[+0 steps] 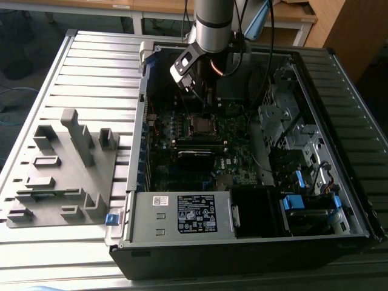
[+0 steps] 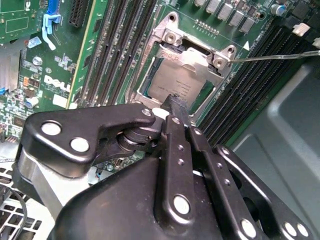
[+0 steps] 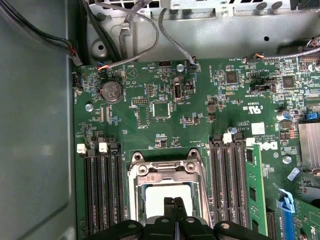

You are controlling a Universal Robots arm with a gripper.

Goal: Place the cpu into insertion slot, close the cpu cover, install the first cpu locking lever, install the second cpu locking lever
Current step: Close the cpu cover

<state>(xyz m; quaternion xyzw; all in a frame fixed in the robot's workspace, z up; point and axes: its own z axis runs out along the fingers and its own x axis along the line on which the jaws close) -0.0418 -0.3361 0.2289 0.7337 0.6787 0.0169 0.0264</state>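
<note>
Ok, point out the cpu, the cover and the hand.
cpu (image 3: pixel 152 200): first wrist view, on its grey top.
cover (image 3: pixel 167 176): first wrist view, on the frame's silver bar.
hand (image 3: pixel 173 201): first wrist view, between its fingertips.

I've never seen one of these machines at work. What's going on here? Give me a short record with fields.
Setting: open computer case with a green circuit board inside
Arm: reaches down into the case
Gripper: fingers pressed together, tips at the cpu; contact unclear
Cpu: lies in the insertion slot, grey top showing
Cpu cover: appears down over the cpu, framing it
Lever: thin metal rod sticking out sideways from the socket
</note>
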